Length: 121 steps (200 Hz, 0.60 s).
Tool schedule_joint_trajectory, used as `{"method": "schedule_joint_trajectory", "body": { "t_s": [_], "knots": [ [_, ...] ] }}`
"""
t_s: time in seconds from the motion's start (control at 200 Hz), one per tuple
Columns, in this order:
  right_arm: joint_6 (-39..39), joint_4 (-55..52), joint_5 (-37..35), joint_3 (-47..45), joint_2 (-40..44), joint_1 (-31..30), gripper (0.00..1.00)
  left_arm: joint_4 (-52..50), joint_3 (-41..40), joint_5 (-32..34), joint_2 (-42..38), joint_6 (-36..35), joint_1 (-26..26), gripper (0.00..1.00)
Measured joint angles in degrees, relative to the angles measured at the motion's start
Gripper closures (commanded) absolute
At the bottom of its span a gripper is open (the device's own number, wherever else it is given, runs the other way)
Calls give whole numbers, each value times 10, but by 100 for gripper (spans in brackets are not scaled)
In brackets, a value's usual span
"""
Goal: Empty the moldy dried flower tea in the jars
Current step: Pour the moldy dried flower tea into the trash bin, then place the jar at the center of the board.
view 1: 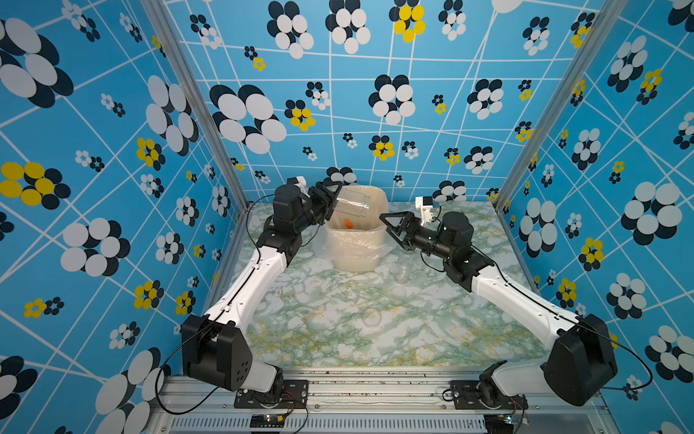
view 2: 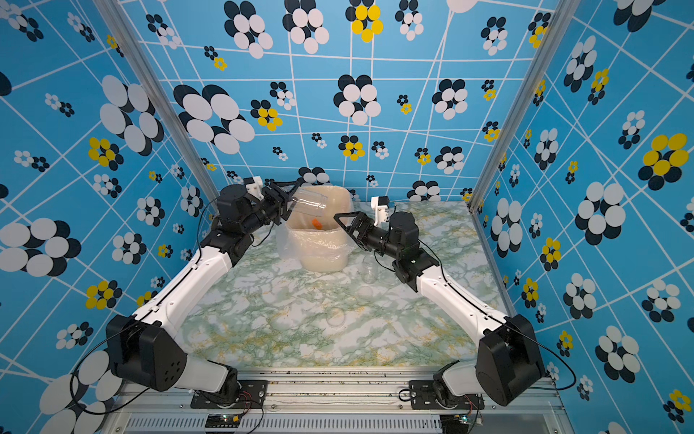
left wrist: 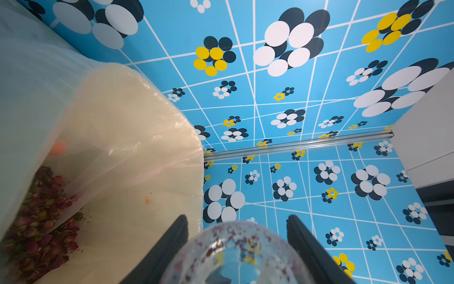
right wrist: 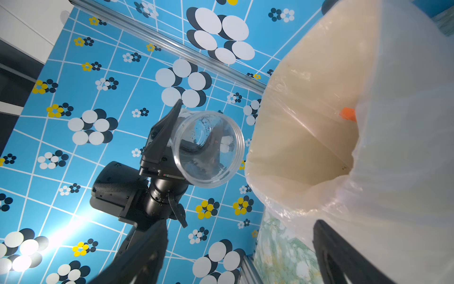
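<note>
My left gripper (view 1: pixel 332 199) (view 2: pixel 289 199) is shut on a clear jar (view 1: pixel 351 204) (view 2: pixel 310 204), which is tipped mouth-down over the cream bin (view 1: pixel 356 251) (view 2: pixel 319 253). In the left wrist view the jar's base (left wrist: pixel 235 253) sits between the fingers (left wrist: pixel 172 241), with crumbs stuck to it. The right wrist view looks into the jar's mouth (right wrist: pixel 208 147); only specks cling inside. A heap of reddish dried flower tea (left wrist: pixel 41 221) lies in the bin's liner. My right gripper (view 1: pixel 390 231) (view 2: pixel 345 231) (right wrist: pixel 240 222) hangs open beside the bin's right rim, holding nothing.
An orange piece (view 1: pixel 348 224) (right wrist: pixel 347 114) rests inside the bin. Another clear jar (view 1: pixel 403 270) (view 2: pixel 370 270) stands on the marble table right of the bin, under my right arm. Clear lids (view 1: pixel 371 317) (view 1: pixel 398 291) lie nearer the front. Patterned walls close in three sides.
</note>
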<state>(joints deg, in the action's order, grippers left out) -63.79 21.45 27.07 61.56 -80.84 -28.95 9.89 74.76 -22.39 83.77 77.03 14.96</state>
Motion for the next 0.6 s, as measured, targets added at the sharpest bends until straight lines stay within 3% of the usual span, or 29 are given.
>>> {"method": "schedule_joint_trajectory", "body": {
  "t_s": [0.605],
  "knots": [
    [-40,37,14,83,-64,-9,5,26,-16,-17,0,44,0,100]
  ]
}}
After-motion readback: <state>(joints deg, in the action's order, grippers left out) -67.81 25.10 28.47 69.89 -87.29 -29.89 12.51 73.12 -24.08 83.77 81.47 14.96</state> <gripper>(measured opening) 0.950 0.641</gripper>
